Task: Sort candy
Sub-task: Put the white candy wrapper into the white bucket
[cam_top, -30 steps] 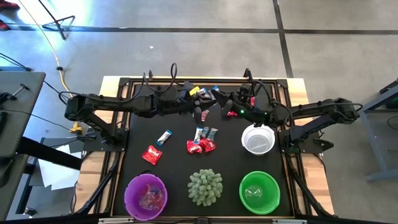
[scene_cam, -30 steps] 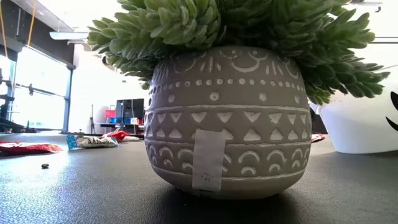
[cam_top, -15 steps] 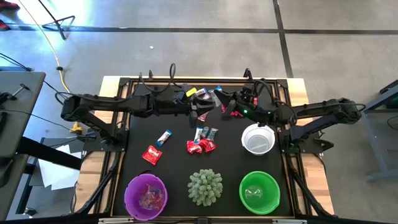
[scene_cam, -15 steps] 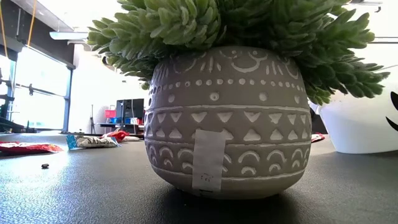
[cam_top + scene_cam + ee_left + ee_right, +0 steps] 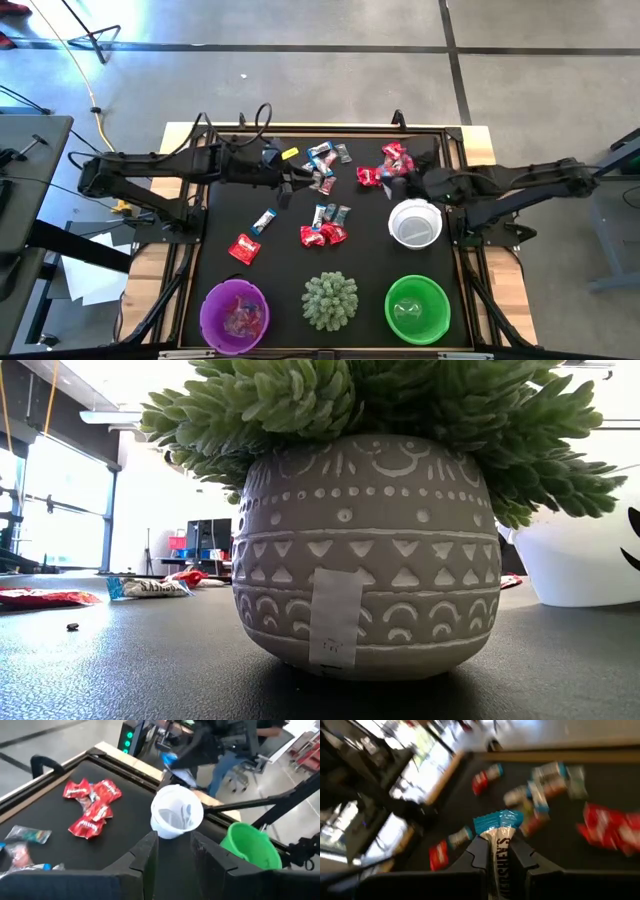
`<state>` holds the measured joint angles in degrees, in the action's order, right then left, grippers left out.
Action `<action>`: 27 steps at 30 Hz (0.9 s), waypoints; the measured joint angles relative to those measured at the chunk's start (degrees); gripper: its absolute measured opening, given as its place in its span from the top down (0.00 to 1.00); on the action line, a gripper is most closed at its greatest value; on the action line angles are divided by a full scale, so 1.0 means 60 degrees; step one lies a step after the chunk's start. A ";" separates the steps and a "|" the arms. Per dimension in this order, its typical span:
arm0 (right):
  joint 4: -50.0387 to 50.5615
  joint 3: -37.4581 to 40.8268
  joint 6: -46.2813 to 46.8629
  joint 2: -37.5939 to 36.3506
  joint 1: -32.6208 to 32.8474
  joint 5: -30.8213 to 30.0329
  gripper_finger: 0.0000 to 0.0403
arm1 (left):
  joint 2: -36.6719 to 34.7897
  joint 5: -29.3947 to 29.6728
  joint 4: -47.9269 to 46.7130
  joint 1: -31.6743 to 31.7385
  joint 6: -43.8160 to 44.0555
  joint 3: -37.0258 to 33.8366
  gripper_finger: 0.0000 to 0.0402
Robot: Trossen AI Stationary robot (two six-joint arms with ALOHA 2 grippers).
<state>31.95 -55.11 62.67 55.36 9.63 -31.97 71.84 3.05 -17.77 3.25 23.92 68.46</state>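
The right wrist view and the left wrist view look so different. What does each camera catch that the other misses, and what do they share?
Only the right wrist view shows the right gripper shut on a blue-and-white Hershey's candy.

Only the left wrist view shows the white bowl, the green bowl and the left gripper with its fingers apart and nothing between them.

Both show the black table mat with red candies and other wrapped candies lying loose on it.

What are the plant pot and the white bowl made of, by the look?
Plant pot: likely ceramic or cement, matte grey, with pale raised patterns and no gloss. White bowl: probably plastic, smooth and slightly glossy, thin rim; the left wrist view shows soft reflections inside.
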 joint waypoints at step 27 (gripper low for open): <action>0.5522 0.0004 0.3496 -0.0026 0.1457 0.2736 0.64 | -0.0067 0.0532 -0.0407 0.0018 -0.0089 0.0001 0.76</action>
<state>65.08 -55.09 83.64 55.20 18.37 -15.55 71.44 6.24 -20.21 3.36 23.39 68.47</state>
